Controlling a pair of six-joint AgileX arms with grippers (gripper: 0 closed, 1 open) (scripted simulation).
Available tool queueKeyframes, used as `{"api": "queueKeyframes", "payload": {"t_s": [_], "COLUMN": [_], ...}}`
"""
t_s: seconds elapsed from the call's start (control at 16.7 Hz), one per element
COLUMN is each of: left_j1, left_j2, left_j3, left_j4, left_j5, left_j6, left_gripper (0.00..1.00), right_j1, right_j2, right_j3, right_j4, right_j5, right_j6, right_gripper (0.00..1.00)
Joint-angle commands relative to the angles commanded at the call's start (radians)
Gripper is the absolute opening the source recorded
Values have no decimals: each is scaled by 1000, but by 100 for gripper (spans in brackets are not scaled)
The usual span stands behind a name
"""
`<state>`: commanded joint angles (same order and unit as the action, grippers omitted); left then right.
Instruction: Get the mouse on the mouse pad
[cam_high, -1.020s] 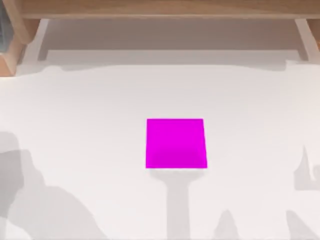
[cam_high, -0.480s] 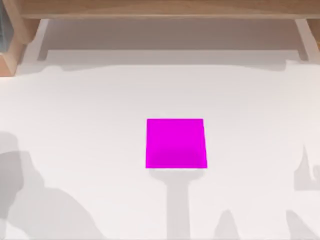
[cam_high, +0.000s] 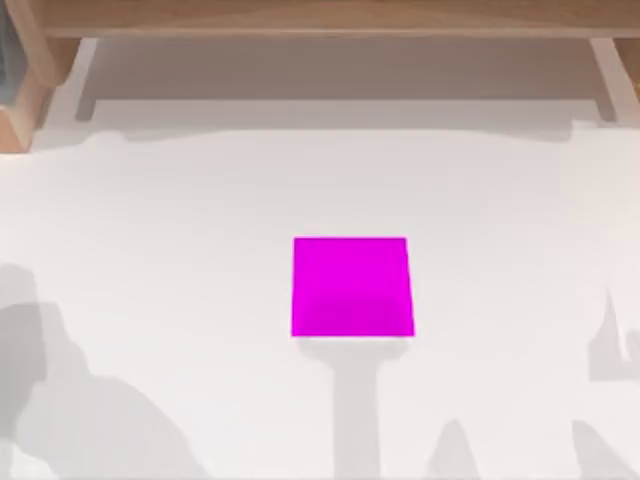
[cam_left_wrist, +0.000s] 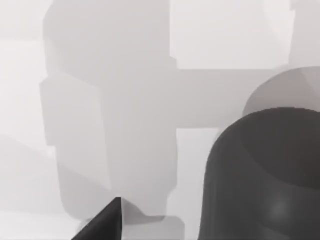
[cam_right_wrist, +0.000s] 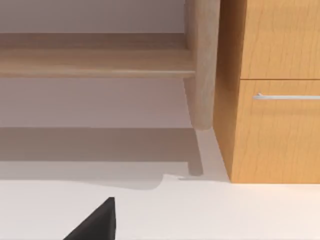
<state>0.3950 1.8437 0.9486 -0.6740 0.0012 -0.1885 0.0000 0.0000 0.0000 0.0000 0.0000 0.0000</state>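
A black corner of the left gripper (cam_left_wrist: 102, 224) hangs over white table (cam_left_wrist: 230, 35); whether it is spread or pressed together I cannot tell. Just beside it rises a dark grey rounded body (cam_left_wrist: 265, 175) I cannot identify. The right gripper (cam_right_wrist: 95, 222), its state equally unclear, faces a wooden cabinet (cam_right_wrist: 275, 130) and table leg (cam_right_wrist: 202, 65). The mouse pad (cam_high: 351, 286) lies flat mid-table, away from both grippers.

Worktop (cam_high: 180, 220) white, open on all sides of mouse pad (cam_high: 351, 286), which lies flat near centre. Wooden frame (cam_high: 320, 18) bounds far edge. Wooden cabinet (cam_right_wrist: 272, 90) and post (cam_right_wrist: 202, 60) stand beyond worktop.
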Motion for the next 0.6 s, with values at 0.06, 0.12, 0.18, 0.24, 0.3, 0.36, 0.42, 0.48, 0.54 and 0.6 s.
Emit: {"api": "queueKeyframes", "payload": {"t_s": [0.06, 0.12, 0.18, 0.24, 0.3, 0.36, 0.42, 0.48, 0.54, 0.6], "left_j1": [0, 0, 0, 0, 0, 0, 0, 0, 0, 0], "left_j2": [0, 0, 0, 0, 0, 0, 0, 0, 0, 0], "left_j3": [0, 0, 0, 0, 0, 0, 0, 0, 0, 0], "left_j4": [0, 0, 0, 0, 0, 0, 0, 0, 0, 0], "left_j5": [0, 0, 0, 0, 0, 0, 0, 0, 0, 0], "left_j6": [0, 0, 0, 0, 0, 0, 0, 0, 0, 0], "left_gripper": [10, 2, 0, 0, 0, 0, 0, 0, 0, 0], "right_j1": [0, 0, 0, 0, 0, 0, 0, 0, 0, 0], "right_j2": [0, 0, 0, 0, 0, 0, 0, 0, 0, 0], "right_j3": [0, 0, 0, 0, 0, 0, 0, 0, 0, 0], "right_j4": [0, 0, 0, 0, 0, 0, 0, 0, 0, 0], "right_j5": [0, 0, 0, 0, 0, 0, 0, 0, 0, 0], "right_j6": [0, 0, 0, 0, 0, 0, 0, 0, 0, 0], "right_gripper": [100, 100, 100, 100, 100, 100, 100, 100, 100, 100]}}
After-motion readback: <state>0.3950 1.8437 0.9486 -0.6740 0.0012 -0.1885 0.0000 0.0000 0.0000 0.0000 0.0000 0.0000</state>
